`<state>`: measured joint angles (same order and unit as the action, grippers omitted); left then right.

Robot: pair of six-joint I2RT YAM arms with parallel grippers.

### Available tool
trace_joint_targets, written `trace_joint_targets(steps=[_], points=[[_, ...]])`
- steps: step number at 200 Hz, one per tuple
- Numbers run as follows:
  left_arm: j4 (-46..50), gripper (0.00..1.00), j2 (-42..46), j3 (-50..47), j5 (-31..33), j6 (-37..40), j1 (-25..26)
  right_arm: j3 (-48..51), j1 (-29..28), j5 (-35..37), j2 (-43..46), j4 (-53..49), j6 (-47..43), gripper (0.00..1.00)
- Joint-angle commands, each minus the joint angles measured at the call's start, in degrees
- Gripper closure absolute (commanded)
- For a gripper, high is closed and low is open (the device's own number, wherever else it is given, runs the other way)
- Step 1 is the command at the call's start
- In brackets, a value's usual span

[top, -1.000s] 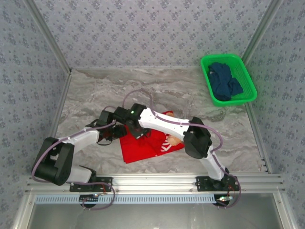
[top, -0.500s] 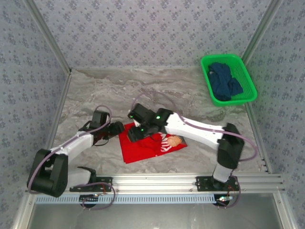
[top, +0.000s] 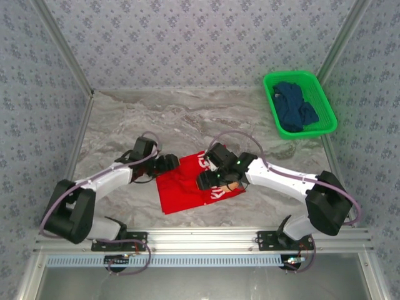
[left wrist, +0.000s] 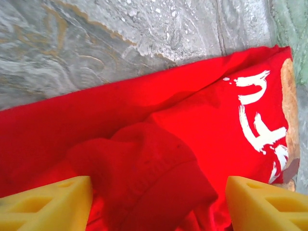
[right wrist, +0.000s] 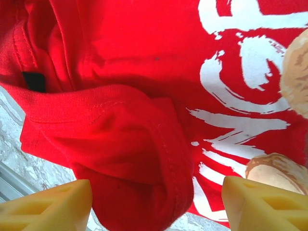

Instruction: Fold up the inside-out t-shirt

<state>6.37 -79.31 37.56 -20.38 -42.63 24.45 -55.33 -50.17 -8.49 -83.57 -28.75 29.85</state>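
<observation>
Inside-out t-shirt (top: pixel 181 190) flat by bench (top: pixel 187 119) near edge, about mid-width; long axis roughly left-right.

Left gripper (top: pixel 170 164) at shirt's far-left corner, jaws apart, rumpled hump (left wrist: pixel 144 159) just below, between tips.

Right gripper (top: pixel 205 181) over shirt's right half, jaws apart, hemmed sleeve fold (right wrist: pixel 120 139) between tips.

Each arm nearest own end; likely straight drop takes cloth.

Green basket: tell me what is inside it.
Inside the green basket lies a crumpled dark navy-blue garment. It covers most of the floor, so anything beneath it cannot be seen.
</observation>
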Motion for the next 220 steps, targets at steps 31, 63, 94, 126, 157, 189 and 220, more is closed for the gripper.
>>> trace_joint_targets(steps=[31, 63, 94, 126, 157, 189, 220], points=[[0.4, 0.64, -3.3, 3.0, 1.9, 1.4, 0.3, 2.0, -1.2, -3.8, -0.4, 8.0, 2.2, 0.64], [0.5, 0.84, -3.3, 4.0, 2.5, 3.5, -0.6, 0.1, -3.6, -3.5, 0.5, 6.4, 1.2, 0.9], [1.3, 0.9, -2.7, 5.6, 1.9, 6.1, -1.2, -2.5, -6.4, -3.5, 0.8, 5.0, -0.2, 0.98], [3.3, 0.92, -1.0, 6.9, 2.1, 9.2, -2.8, -4.1, -9.4, -4.4, 0.5, 6.2, -1.6, 0.98], [4.4, 0.92, -1.3, 7.4, 1.5, 11.0, -3.9, -6.3, -11.2, -4.7, -1.6, 7.0, -2.3, 0.98], [5.2, 0.9, -1.8, 8.2, 0.5, 12.0, -4.6, -9.2, -13.4, -4.7, -5.0, 7.4, -3.3, 0.96], [5.0, 0.9, -1.0, 8.7, 0.0, 12.0, -5.3, -10.6, -15.0, -5.2, -8.2, 12.2, -3.2, 0.94]])
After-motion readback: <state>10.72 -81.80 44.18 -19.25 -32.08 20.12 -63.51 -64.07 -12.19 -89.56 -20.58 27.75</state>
